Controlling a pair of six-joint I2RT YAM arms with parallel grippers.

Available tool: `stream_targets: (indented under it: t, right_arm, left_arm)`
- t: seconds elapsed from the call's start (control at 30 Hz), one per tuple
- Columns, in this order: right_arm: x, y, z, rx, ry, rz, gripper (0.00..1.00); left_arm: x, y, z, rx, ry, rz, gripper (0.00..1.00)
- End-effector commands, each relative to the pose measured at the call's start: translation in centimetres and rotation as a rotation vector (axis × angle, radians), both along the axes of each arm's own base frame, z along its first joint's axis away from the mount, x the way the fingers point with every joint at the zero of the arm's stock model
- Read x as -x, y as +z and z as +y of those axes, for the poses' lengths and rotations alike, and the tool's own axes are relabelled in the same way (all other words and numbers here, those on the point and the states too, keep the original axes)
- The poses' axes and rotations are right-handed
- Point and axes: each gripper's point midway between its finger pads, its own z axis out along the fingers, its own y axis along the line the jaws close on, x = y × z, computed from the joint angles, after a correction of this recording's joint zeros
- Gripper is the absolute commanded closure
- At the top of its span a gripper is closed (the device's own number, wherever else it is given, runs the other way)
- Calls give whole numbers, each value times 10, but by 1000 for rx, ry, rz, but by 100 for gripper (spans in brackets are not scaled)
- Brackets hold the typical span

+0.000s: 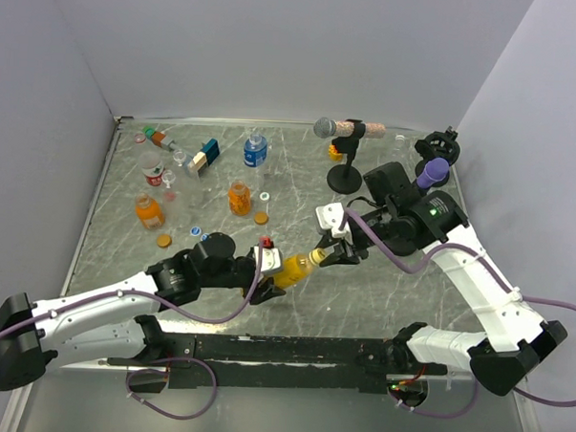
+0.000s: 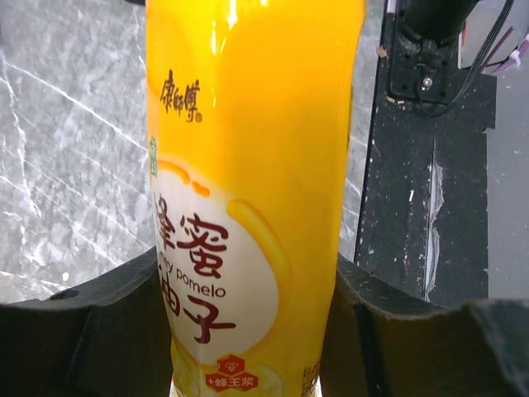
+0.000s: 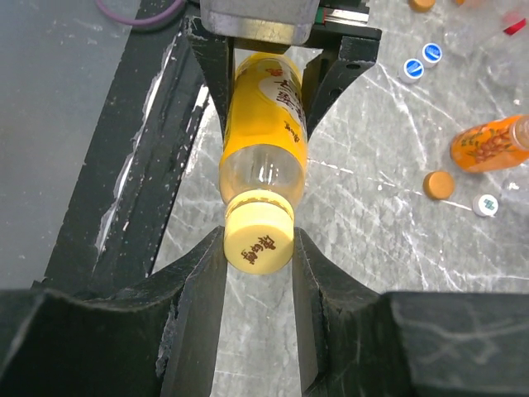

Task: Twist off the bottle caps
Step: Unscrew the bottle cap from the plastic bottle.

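A taller yellow bottle [image 1: 293, 266] hangs on its side above the table, between the two arms. My left gripper [image 1: 271, 273] is shut on its labelled body [image 2: 248, 207], black fingers [image 2: 116, 314] pressing both sides. My right gripper [image 3: 259, 240] is shut on the bottle's yellow cap [image 3: 259, 238], which sits on the neck; in the top view that grip is at the right gripper [image 1: 325, 253]. Two squat orange bottles [image 1: 238, 197] [image 1: 147, 210] and a clear bottle with a blue label [image 1: 255, 150] stand farther back without caps.
Loose caps lie on the marble: orange ones [image 1: 261, 217] [image 1: 163, 239], a white one [image 1: 265, 195], two blue ones [image 1: 195, 232]. A clear bottle with a red label [image 1: 154, 177] and toy blocks [image 1: 205, 155] sit back left. A microphone stand [image 1: 343, 175] rises back right. A black rail [image 3: 124, 165] runs along the near edge.
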Motion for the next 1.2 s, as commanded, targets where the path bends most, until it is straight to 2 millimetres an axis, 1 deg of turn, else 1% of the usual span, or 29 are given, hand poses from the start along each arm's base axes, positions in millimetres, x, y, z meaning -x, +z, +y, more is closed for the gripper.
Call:
stream_targets:
  t: [0.0, 0.07, 0.27, 0.37, 0.43, 0.5, 0.53, 0.57, 0.6, 0.63, 0.67, 0.73, 0.83, 0.9, 0.97, 1.0, 1.03, 1.07, 1.1, 1.13, 1.17]
  right_arm:
    - [-1, 21, -5, -58, -1, -95, 74]
    - [0, 19, -4, -65, 9, -89, 73]
    - [-3, 6, -2, -30, 7, -109, 70]
    - [-2, -7, 0, 17, 32, -139, 70]
    - [-6, -16, 0, 41, 34, -183, 70]
    - [-11, -17, 0, 43, 17, -216, 69]
    - [-11, -15, 1, 38, 11, -209, 66]
    - [-10, -14, 1, 38, 2, -187, 57]
    - [-9, -10, 2, 35, -20, -154, 47]
    - [-8, -8, 3, 36, -47, -107, 42]
    - [-6, -5, 3, 41, -67, -66, 38]
    - [-4, 5, 4, 44, -103, 4, 34]
    - [1, 25, 2, 21, -171, 112, 26]
    - [4, 38, -1, -14, -221, 203, 19]
    - [7, 48, -6, -54, -264, 313, 4]
    - [4, 50, -8, -74, -316, 383, 1]
    - [1, 49, -10, -87, -360, 449, 1]
    - [-6, 46, -12, -91, -446, 524, 1]
    - [-13, 38, -13, -82, -569, 634, 1]
    - [-20, 28, -15, -67, -649, 666, 1]
    - [-21, 19, -16, -48, -677, 694, 1]
  left_arm:
    - [-2, 26, -3, 93, 9, -40, 74]
    - [-2, 25, -3, 94, 4, -38, 74]
    - [2, 29, -8, 127, -23, -25, 74]
    - [7, 31, -14, 148, -56, -7, 75]
    - [9, 33, -18, 159, -80, 0, 75]
    - [8, 32, -19, 156, -82, 3, 75]
    - [7, 30, -19, 149, -77, 2, 75]
    - [5, 30, -19, 145, -66, 1, 75]
    - [4, 28, -18, 140, -56, -1, 75]
    - [1, 27, -17, 134, -41, -6, 75]
    - [0, 25, -16, 129, -30, -7, 75]
    - [-3, 22, -15, 117, -17, -9, 75]
    - [-7, 16, -14, 90, 7, -2, 75]
    - [-10, 16, -14, 88, 21, -6, 76]
    - [-14, 18, -13, 93, 42, -14, 76]
    - [-16, 20, -13, 98, 50, -19, 76]
    - [-17, 22, -13, 105, 60, -20, 76]
    - [-20, 23, -13, 112, 77, -22, 76]
    - [-21, 24, -14, 116, 82, -24, 76]
    - [-22, 25, -15, 121, 89, -25, 76]
    - [-24, 26, -16, 123, 94, -26, 76]
